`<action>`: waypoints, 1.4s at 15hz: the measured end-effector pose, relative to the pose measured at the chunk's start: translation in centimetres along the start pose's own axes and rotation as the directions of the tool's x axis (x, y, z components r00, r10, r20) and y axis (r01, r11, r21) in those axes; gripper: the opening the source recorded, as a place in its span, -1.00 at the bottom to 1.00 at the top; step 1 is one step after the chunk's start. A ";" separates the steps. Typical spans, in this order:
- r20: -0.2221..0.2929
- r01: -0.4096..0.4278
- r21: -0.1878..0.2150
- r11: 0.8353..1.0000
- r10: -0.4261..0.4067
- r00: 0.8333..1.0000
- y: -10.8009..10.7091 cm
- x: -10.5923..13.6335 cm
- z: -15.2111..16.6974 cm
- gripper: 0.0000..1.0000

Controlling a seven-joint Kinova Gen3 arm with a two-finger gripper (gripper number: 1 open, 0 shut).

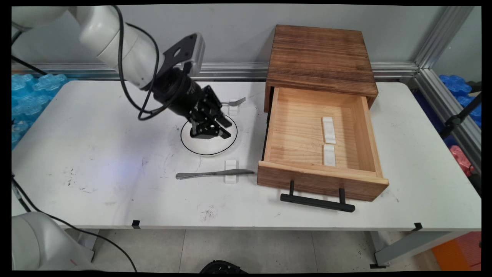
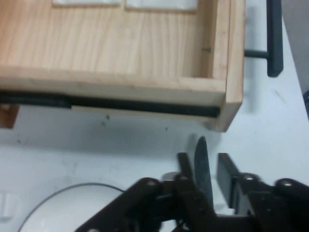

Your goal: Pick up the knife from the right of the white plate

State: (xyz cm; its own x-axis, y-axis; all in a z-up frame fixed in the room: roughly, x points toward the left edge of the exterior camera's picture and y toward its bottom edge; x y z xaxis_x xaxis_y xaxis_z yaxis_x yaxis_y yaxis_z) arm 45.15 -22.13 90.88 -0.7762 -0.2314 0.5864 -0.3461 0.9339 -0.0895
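Plate (image 1: 209, 149), round and white with a thin dark rim, sits mid-desk (image 1: 96, 161), its upper half hidden under the black claw (image 1: 230, 130), which hovers released and holds nothing. At its 12 o'clock a fork (image 1: 235, 102) shows only its tines. At 6 o'clock a metal knife (image 1: 209, 174) lies across a white rest (image 1: 231, 177). At 3 o'clock stands a pulled-out pine drawer (image 1: 307, 181) with two white rests (image 1: 328, 129) inside.

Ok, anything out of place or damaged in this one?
Nothing stands out. The knife and fork lie on white rests beside the plate, the drawer stands open and intact; only dark scuffs mark the table.
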 end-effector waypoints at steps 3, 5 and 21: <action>0.021 0.018 0.008 1.000 -0.018 1.000 0.5 -0.8 0.4 -1.00; 0.031 0.028 0.015 1.000 -0.028 0.999 0.6 -1.2 0.7 -1.00; 0.096 0.103 0.015 0.995 -0.104 0.990 2.3 -3.1 3.3 1.00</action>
State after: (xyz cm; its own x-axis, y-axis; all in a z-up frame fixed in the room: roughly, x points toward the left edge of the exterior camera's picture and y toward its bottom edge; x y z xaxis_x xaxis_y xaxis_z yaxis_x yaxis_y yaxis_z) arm 44.99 -20.18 86.24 -0.7830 -0.3519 0.5130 -0.4318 0.9010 -0.0410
